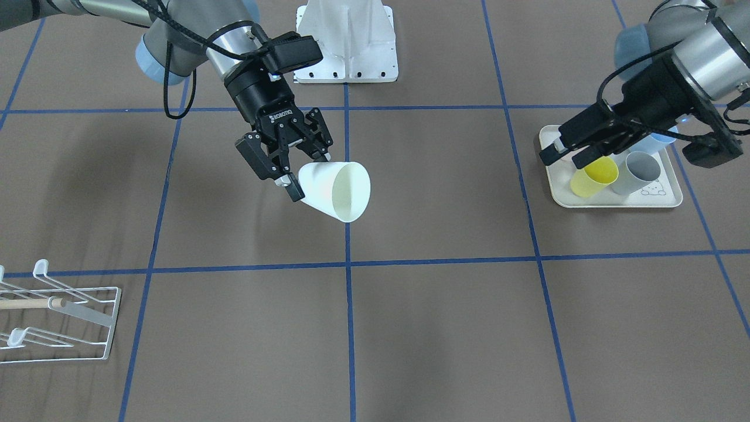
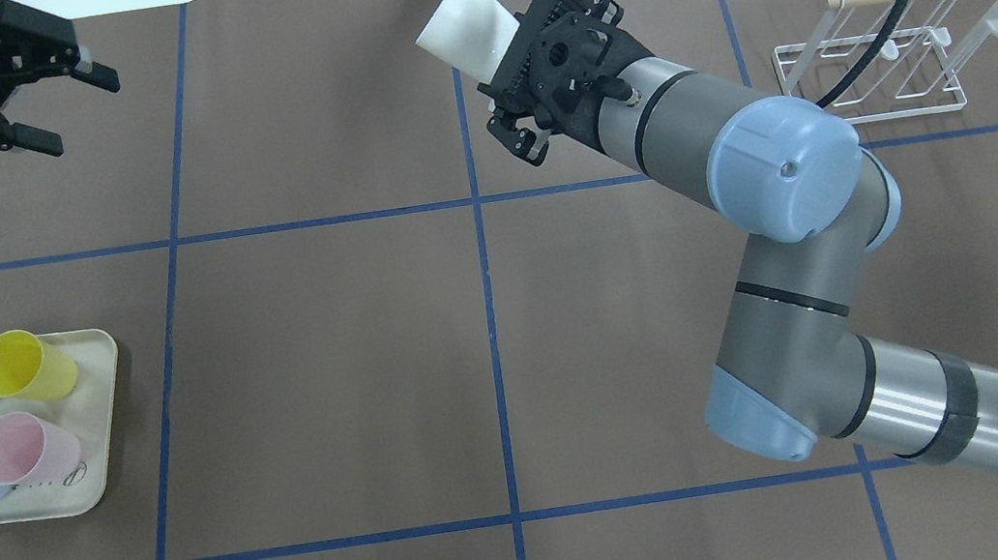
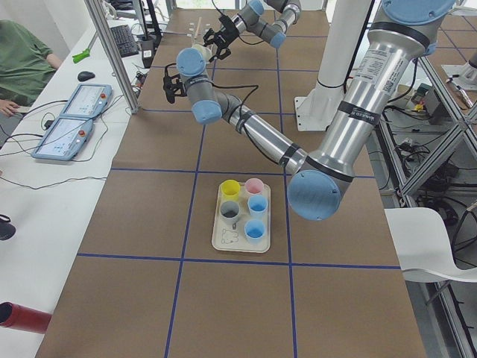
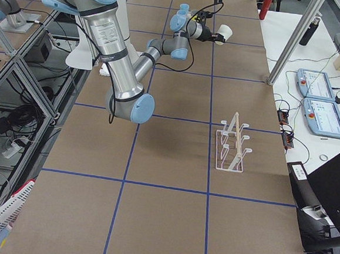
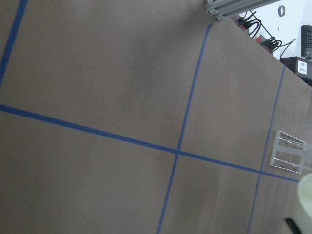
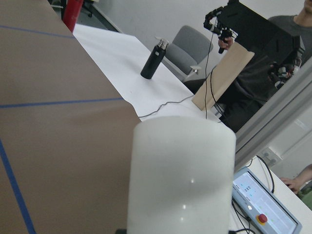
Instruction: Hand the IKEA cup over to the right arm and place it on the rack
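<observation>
Holding a white cup away from the rack

Right gripper, black linkage fingers, clamps the narrow base of the IKEA cup: matte white, tapered, tipped sideways, round mouth facing away from the fingers. Cup hangs in the air, well apart from the rack of thin white wire, upturned prongs, pale wooden rod. Left gripper even farther from the rack, fingers spread.

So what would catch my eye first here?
The white cup stands out first, held sideways in mid-air by the right claw, near the table's middle line. Next comes the tray of coloured cups on the robot's left. The wire rack stands on its right.
</observation>
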You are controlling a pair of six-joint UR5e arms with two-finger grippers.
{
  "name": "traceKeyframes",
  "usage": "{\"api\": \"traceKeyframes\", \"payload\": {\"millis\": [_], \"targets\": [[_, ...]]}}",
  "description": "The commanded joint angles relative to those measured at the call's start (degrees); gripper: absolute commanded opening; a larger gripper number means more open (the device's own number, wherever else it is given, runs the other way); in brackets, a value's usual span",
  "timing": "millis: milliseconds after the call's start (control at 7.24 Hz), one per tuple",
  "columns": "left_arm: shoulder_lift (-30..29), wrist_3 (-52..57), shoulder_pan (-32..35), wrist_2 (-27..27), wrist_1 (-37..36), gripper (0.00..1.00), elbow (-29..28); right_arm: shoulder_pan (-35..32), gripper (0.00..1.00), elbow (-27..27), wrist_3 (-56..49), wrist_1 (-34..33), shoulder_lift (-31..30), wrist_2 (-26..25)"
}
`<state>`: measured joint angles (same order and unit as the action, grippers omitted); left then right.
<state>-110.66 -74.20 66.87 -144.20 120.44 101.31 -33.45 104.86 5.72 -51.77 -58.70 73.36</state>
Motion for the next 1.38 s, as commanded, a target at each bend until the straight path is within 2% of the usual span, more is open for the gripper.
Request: {"api": "traceKeyframes", "payload": {"millis": [0,138,414,691,967,1243], "targets": [[4.21,20.67,1.49,7.32,-8.33,1.00,0.37,-3.54,0.62,2.54,-1.32,-7.63,-2.81,0.03],[5.35,29.12,3.33,8.66,-12.73,1.00,0.72,-5.12,0.62,2.55,-4.63,-8.95,-4.04,0.03],[11.05,41.20,6.50,9.29,-13.13,1.00,0.64,-8.63,0.61,2.63,-14.54,-16.30,-4.41,0.12],[14.40,43.17,6.78,8.59,-12.87,1.00,0.90,-13.46,0.54,3.25,-26.75,-21.43,-4.58,-0.23],[15.29,45.19,7.48,8.41,-12.78,1.00,0.99,-15.50,0.50,2.81,-40.72,-22.58,-6.77,-4.34],[17.56,51.25,10.72,7.71,-13.13,1.00,0.90,-17.00,0.49,2.81,-58.71,-27.23,-6.60,-8.91]]}}
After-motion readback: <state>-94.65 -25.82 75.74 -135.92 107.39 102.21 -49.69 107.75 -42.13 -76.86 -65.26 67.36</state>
